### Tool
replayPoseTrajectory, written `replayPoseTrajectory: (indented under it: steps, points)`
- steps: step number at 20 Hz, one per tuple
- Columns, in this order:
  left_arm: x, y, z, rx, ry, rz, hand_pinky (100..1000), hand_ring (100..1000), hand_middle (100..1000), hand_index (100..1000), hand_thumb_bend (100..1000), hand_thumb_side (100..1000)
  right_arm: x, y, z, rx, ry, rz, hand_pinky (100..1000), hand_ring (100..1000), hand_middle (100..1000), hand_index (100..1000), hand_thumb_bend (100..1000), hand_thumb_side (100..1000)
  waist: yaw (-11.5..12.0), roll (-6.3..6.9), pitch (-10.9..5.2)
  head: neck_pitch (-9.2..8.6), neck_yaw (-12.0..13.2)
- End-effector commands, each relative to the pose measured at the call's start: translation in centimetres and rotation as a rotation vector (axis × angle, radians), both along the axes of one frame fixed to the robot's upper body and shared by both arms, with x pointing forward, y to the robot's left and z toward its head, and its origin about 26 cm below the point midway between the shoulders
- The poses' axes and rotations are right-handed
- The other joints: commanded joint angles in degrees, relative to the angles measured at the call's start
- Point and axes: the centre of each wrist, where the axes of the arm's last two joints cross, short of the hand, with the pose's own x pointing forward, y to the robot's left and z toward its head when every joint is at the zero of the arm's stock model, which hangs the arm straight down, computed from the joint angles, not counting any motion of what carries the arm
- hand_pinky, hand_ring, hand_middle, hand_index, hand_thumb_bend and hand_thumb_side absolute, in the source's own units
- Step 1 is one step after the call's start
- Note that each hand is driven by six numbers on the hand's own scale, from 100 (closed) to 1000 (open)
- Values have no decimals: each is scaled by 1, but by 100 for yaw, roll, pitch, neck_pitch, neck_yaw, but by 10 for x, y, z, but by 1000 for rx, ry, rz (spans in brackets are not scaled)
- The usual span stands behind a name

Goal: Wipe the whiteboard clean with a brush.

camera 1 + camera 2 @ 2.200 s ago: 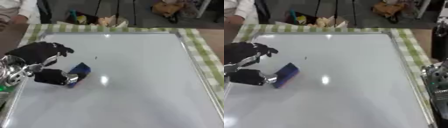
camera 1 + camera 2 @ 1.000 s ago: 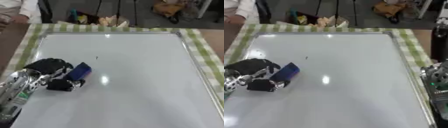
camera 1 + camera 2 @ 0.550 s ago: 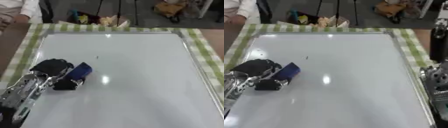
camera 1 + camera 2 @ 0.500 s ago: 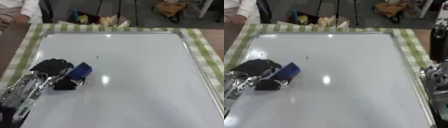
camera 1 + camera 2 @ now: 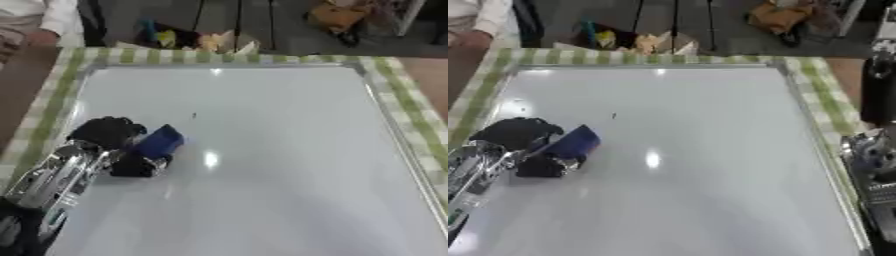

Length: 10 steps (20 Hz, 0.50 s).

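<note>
Closing the left hand on the brush to grasp it is judged the step in hand; the felt is best kept flat on the whiteboard (image 5: 289,165) so the stroke passes fully over the small dark mark at one o'clock of the brush. The brush, a blue block, is seen at the board's nine o'clock side, by the curled fingers of the left hand (image 5: 109,135). Whether the right hand (image 5: 877,152), at three o'clock, is clenched cannot be told

Whiteboard (image 5: 289,150): smooth, glossy white surface with light glare, edged by a thin silvery metal-looking frame. Under the whiteboard, a tablecloth (image 5: 398,90) of green-and-white checked cloth, matt. On the whiteboard's left part, a matt blue brush (image 5: 158,142) beside the matt black left hand (image 5: 105,132), whose forearm is shiny silver metal.
</note>
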Motion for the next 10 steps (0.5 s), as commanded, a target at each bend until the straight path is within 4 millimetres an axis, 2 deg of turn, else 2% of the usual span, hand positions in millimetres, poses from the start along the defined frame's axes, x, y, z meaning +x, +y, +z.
replayPoseTrajectory:
  steps: [1,10]
  points:
    - [2,0,4,-17,-2,-8,456,581,693,926,386,1000,-3,0,7,-5,-26,8,802,854,747,805,100,1000,-19,4,-79,-47,13]
    - [2,-4,6,-52,-31,-34,379,528,621,894,349,1000,-3,1,6,-3,-20,9,804,855,746,806,100,1000,-36,3,-75,-59,31]
